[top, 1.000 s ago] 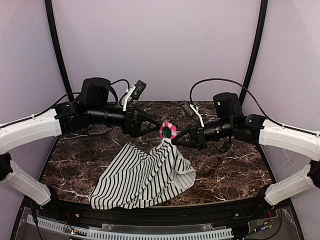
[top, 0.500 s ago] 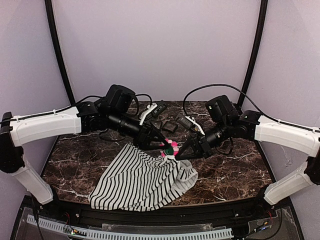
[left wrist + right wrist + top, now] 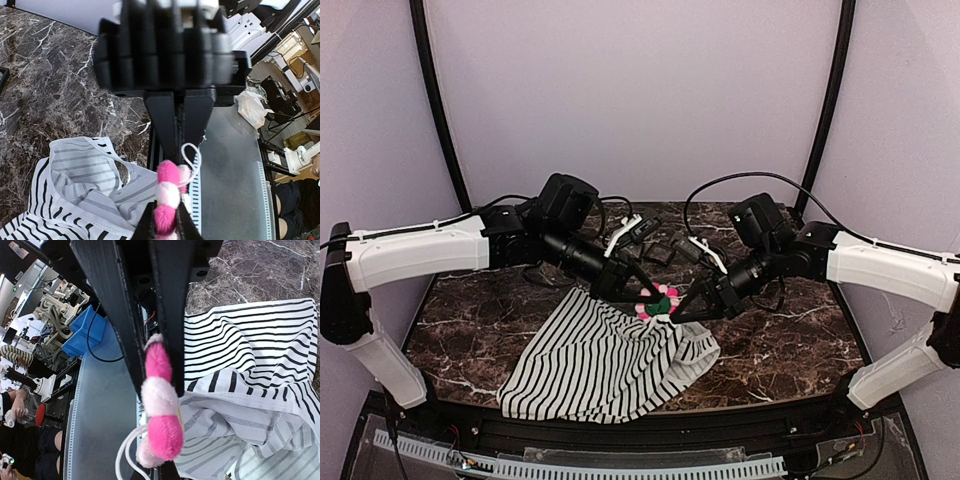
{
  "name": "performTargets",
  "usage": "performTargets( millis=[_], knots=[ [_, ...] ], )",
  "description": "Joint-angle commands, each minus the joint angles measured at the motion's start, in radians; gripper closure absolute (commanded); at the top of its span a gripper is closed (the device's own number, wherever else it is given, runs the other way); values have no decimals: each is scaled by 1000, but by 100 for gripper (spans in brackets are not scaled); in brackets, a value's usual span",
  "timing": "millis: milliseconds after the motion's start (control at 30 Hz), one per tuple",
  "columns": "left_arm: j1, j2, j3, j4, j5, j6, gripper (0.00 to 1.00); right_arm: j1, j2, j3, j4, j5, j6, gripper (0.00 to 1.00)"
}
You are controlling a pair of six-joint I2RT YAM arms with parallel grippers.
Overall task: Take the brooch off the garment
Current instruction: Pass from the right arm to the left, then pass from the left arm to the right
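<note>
— What do the fingers (image 3: pixel 148 229) of the left gripper (image 3: pixel 165 226) hold at the bottom edge?
— The brooch (image 3: pixel 167 196), seen edge-on, with pink and white petals in a column. One finger presses it on each side.
— And above it?
— The right gripper (image 3: pixel 178 150) points down, and its narrow fingers reach the top petal, beside a white loop (image 3: pixel 190 159). The striped garment (image 3: pixel 85 185) spreads at lower left, with the marble desk (image 3: pixel 55 85) behind it.

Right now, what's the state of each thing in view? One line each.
brooch: held edge-on between the two grippers, not yet clear of the garment.
garment: crumpled on the table, top edge drawn up to the brooch.
left gripper: shut on the brooch.
right gripper: shut at the brooch's other edge; what it pinches is unclear.
</note>
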Motion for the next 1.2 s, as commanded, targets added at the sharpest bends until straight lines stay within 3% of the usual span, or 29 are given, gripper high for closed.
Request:
performTargets(
  millis=[0, 33, 67, 200, 267, 367, 500, 667, 833, 1167],
  knots=[
    [-7, -14, -4, 0, 22, -3, 98, 5, -27, -7, 75, 76, 35, 100],
    [-7, -29, -19, 14, 5, -13, 99, 4, -33, -10, 88, 88, 48, 99],
    [-7, -38, -30, 27, -9, -20, 99, 1, -41, -17, 101, 97, 59, 92],
    [-8, -161, -179, 201, -152, -90, 99, -3, -85, -73, 197, 111, 120, 45],
    [-8, -218, -239, 292, -211, -115, 99, -3, -110, -126, 259, 112, 150, 26],
    [-7, -271, -289, 368, -271, -134, 99, -3, -148, -204, 405, 86, 207, 15],
    [-8, -301, -297, 359, -297, -124, 99, -2, -165, -299, 586, 91, 266, 13],
    [-7, -293, -255, 250, -299, -88, 99, -2, -154, -311, 651, 192, 212, 12],
    [-8, -317, -284, 293, -328, -96, 99, 5, -101, -301, 737, 191, 223, 15],
    [-7, -376, -415, 575, -486, -147, 99, 57, -62, -391, 954, 180, 370, 49]
  ],
)
